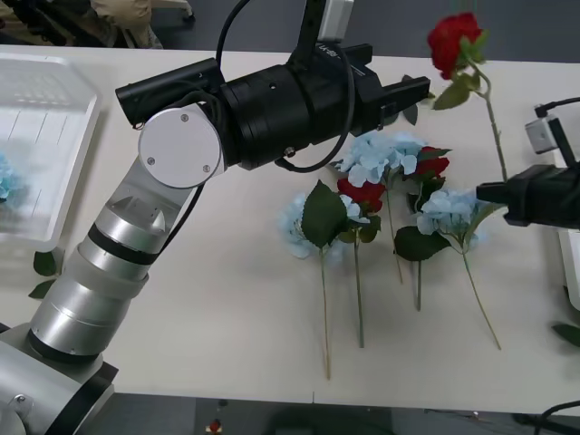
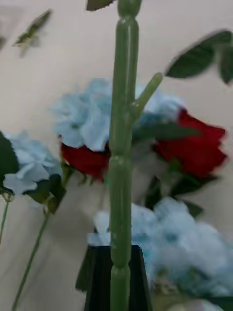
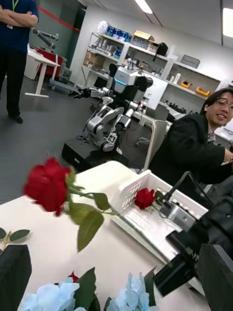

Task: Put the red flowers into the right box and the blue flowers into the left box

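Red flower [image 1: 453, 41] in right jaws [image 1: 494, 191]

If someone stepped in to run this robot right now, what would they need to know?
Right claw: shut on a red rose's stem, held above the table.
Left claw: open, hovering over the flower pile.
Done: one red rose lies in the right box; one blue flower in the left box.
Left: two red roses and three blue flowers remain on the table.

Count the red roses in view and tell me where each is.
4. One red rose stands held by its stem in the right gripper; two lie on the table among the blue flowers; one lies in the right box. Leaves may hide others.
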### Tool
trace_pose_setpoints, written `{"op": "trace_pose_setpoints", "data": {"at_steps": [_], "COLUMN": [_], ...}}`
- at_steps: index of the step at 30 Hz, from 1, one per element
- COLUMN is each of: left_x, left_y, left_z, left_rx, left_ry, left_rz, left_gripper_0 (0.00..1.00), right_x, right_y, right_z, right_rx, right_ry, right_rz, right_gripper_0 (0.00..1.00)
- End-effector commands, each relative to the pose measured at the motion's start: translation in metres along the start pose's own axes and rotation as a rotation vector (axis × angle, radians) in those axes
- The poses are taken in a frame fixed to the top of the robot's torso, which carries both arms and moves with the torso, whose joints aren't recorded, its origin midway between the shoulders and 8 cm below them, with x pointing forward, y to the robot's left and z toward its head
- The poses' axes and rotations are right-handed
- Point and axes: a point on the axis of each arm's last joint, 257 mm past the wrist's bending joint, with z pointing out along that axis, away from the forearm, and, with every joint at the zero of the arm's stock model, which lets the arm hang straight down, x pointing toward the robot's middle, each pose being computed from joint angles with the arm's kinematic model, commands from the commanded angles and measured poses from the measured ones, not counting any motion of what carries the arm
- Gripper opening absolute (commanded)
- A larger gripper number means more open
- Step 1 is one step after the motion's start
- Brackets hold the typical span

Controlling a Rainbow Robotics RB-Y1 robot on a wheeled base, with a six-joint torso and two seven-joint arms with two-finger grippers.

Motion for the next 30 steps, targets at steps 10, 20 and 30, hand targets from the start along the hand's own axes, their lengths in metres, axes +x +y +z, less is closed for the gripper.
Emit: {"op": "trace_pose_setpoints", "data": {"at_steps": [10, 20, 30], "left_x": [-0.009, 0.130, 0.227], "left_y": [0.020, 0.012, -0.018], "left_z": [-0.083, -0.145, -0.151], "left_rx": [0.058, -0.025, -0.129], "left_ry": [0.194, 0.532, 0.761], "left_rz": [-0.142, -0.448, -0.526], "left_gripper_0": [1.00, 1.00, 1.00], "right_x": [0.041, 0.093, 0.118], "right_y": [-0.134, -0.198, -0.235], "right_z": [-0.150, -0.231, -0.255], "right_rx": [0.476, 0.753, 0.901], "right_ry": [0.309, 0.397, 0.372], "right_rz": [-0.059, -0.098, -0.127], "right_gripper_0": [0.00, 0.00, 0.00]}}
